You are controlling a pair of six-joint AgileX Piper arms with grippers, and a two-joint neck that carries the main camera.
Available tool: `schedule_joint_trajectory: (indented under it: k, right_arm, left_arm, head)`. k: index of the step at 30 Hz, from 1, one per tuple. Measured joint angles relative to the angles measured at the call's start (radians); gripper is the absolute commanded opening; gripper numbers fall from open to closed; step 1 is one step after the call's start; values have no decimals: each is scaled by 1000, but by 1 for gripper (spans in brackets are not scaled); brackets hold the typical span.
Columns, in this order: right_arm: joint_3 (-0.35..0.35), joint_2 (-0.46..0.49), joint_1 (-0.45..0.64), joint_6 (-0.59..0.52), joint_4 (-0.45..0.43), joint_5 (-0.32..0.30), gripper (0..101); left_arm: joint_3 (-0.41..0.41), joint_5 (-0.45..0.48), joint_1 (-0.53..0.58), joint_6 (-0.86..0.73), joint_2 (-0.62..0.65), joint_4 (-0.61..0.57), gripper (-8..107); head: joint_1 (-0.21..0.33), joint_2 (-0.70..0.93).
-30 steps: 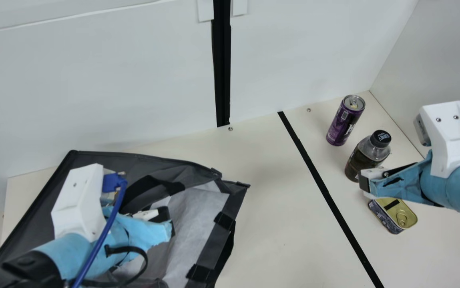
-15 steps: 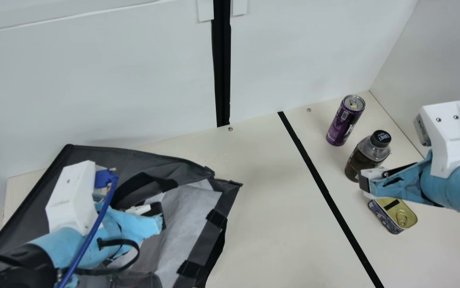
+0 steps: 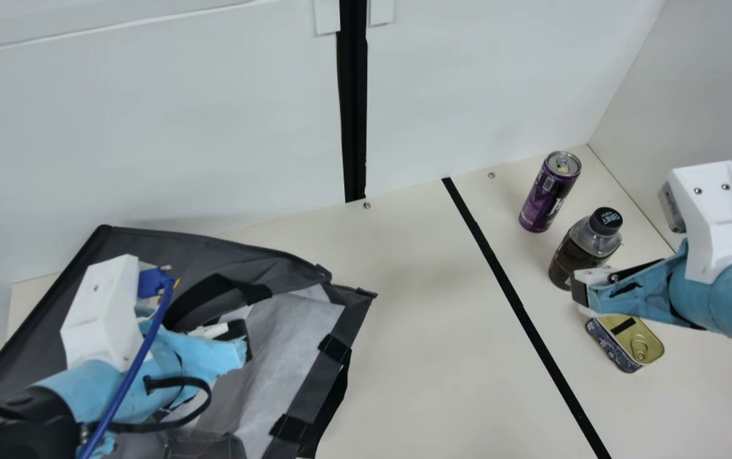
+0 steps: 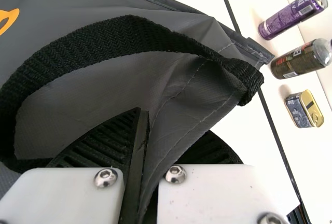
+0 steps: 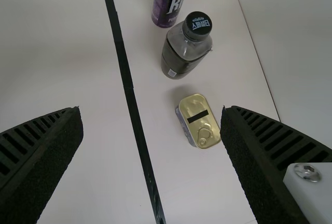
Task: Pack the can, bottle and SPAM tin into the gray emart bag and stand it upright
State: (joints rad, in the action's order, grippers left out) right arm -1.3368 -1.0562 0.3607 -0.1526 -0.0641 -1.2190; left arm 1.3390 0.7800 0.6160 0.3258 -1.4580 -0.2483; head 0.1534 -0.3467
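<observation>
Main risk is the bag. Left gripper [image 4: 174, 120] is clamped on a fold of the gray bag [image 3: 244, 252], fabric pinched between its fingers right by the black handle [image 4: 155, 35]. Bag sits on the left side of the table [image 3: 429, 357], soft-walled, pale lining [image 3: 295, 338] showing. Pull too hard on that one fold and the whole bag probably skids or twists instead of opening; a shallow pinch could also slip out. The handle loops close to the fingers, so it could snag on release or droop across the mouth and catch whatever goes in. Right gripper [image 5: 151, 111] is open and empty, fingers wide apart over the right side. All three items are out on the right: can [image 3: 549, 191] upright at the far end, bottle [image 3: 582, 248] upright just nearer, tin [image 3: 630, 341] lying flat, nearest. Can and bottle stand close, so a wide-open finger going for one could tip the other. Tin is low; come in too high and the fingers likely close on air or just nick the rim. Later: if the load all lands at one end, I'd expect the limp walls to fold and the bag to fall over when stood up.
</observation>
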Motion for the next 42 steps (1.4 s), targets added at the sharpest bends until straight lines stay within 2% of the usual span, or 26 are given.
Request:
schedule_joint_trajectory:
  k: [26, 42]
  right_arm:
    - [0, 0, 0, 0, 0, 0, 95]
    - [0, 0, 0, 0, 0, 0, 95]
  left_arm:
    - [59, -15, -51, 22, -47, 37, -8]
    - [61, -15, -53, 30, -49, 54, -8]
  head:
    - [0, -2]
    - [0, -2]
